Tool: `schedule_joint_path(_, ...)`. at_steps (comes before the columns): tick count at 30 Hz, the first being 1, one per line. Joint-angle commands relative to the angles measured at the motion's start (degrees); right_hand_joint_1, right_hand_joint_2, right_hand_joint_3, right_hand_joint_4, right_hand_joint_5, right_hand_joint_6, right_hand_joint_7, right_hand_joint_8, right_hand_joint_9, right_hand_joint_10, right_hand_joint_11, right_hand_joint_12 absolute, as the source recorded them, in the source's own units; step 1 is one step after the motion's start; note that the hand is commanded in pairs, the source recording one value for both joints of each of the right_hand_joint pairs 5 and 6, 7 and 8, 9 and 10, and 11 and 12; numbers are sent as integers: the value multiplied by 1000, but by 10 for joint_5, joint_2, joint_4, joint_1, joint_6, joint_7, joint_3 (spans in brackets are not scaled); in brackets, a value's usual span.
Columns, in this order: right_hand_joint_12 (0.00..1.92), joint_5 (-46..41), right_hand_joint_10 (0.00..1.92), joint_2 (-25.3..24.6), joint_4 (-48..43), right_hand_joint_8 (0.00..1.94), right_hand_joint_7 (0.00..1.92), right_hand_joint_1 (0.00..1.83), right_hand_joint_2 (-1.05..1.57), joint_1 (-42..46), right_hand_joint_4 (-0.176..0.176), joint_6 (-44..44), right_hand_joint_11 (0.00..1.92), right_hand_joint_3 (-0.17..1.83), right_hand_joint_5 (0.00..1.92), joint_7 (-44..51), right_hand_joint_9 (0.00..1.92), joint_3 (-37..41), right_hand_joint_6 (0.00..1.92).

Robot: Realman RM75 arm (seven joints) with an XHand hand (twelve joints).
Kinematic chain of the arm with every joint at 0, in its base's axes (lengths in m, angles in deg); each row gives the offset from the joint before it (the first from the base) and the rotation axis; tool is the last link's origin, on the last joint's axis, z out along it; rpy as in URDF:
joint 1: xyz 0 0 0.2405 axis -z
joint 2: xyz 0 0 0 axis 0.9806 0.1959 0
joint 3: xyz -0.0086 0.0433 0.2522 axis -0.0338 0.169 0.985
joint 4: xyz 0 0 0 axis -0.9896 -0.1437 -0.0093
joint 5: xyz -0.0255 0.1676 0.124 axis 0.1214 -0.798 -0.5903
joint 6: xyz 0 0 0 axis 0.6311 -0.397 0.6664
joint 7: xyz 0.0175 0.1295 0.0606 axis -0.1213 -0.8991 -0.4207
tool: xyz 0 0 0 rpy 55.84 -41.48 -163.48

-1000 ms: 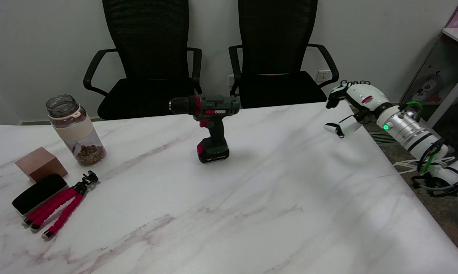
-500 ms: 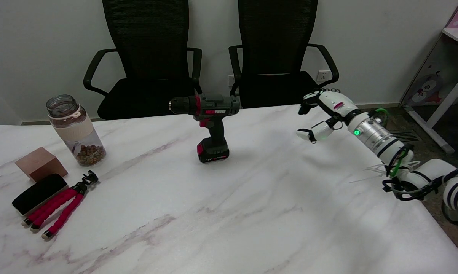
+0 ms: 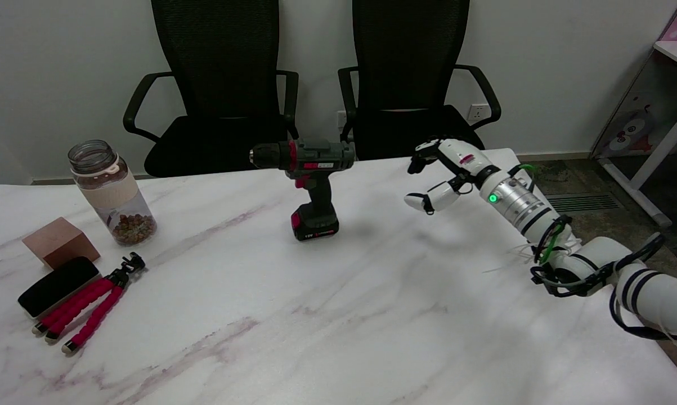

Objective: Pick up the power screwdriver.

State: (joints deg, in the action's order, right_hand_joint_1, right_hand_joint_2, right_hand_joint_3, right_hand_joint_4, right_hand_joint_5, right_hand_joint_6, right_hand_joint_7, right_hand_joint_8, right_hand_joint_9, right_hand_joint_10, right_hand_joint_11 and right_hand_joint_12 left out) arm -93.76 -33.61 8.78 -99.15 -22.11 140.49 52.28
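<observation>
Well apart from the upright power screwdriver (image 3: 311, 188), right hand (image 3: 440, 174) hovers spread (jar (image 3: 112, 192) far left).

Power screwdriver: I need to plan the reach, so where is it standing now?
In the head view the power screwdriver stands upright mid-table near the far edge, left of the open right hand.

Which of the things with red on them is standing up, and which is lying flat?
The power screwdriver stands upright on its battery base at mid-table. The red-legged tripod lies flat near the left edge, beside the black case.
</observation>
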Motion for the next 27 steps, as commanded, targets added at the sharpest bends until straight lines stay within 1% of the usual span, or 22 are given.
schedule_joint_path(1,567,0,410,-55,7,812,812,901,309,-26,-67,23,567,945,812,-5,410,-24,812)
schedule_joint_path(8,539,0,397,-77,6,802,802,895,271,-28,-46,23,539,980,802,-27,397,-29,802)
schedule_joint_path(10,531,-1,390,-83,6,806,806,893,260,-28,-28,23,531,987,806,-37,390,-29,806)
schedule_joint_path(12,522,-6,380,-87,6,802,802,890,236,-27,-17,23,522,1001,802,-47,380,-29,802)
schedule_joint_path(16,489,-61,363,-88,4,773,773,885,164,-30,4,23,489,1042,773,-75,363,-51,773)
schedule_joint_path(19,461,-81,341,-88,0,735,735,892,74,-32,33,20,461,1083,735,-87,341,-63,735)
schedule_joint_path(27,460,-85,326,-96,-6,660,660,896,15,-31,60,22,460,1024,660,-141,326,-74,660)
